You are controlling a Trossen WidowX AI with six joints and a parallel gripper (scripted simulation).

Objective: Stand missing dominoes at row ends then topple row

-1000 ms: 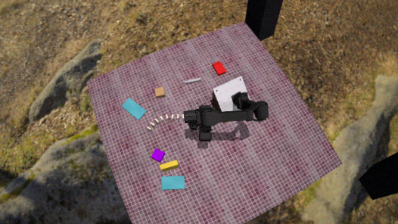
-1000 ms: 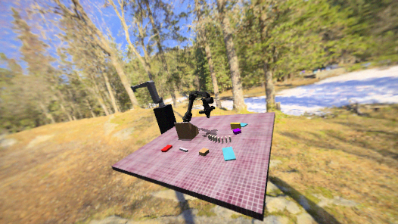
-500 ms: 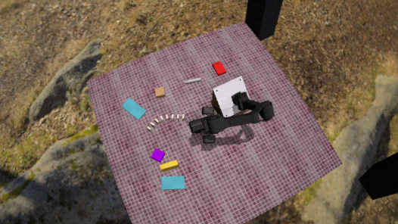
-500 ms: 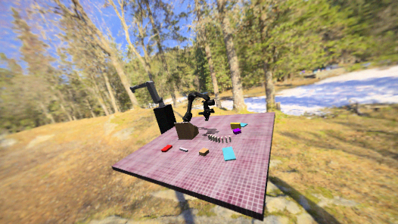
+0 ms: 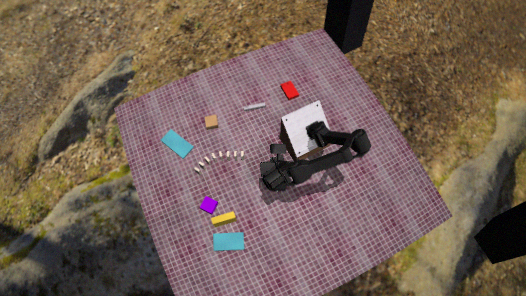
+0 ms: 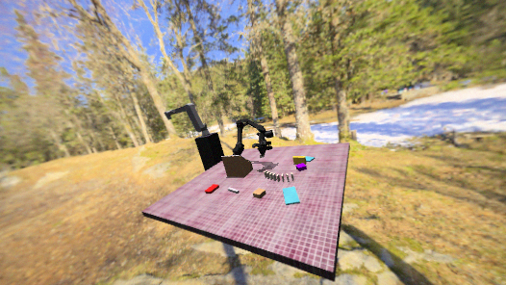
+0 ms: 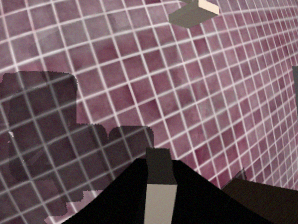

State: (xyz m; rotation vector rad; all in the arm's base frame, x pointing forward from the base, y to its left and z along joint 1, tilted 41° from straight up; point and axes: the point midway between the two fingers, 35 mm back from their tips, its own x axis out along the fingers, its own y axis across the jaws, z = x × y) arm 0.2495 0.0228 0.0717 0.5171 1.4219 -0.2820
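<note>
Several cream dominoes stand upright in a curved row, with one end domino (image 5: 242, 154) (image 7: 192, 13) nearest the arm and the other end domino (image 5: 197, 170) toward the purple block. My gripper (image 6: 262, 155) (image 7: 157, 169) is shut on a domino (image 7: 160, 202), whose pale face and dark end show between the fingers in the wrist view. The gripper is raised above the table, to the right of the row in the top view, clear of the standing dominoes. The fingertips are hidden by the arm in the top view.
A white-topped box (image 5: 300, 125) (image 6: 236, 167) stands beside the arm. Around the row lie a tan block (image 5: 211, 121), a silver bar (image 5: 254, 106), a red block (image 5: 289, 90), a purple block (image 5: 209, 205), a yellow block (image 5: 223, 218) and two cyan slabs (image 5: 177, 143) (image 5: 228, 241).
</note>
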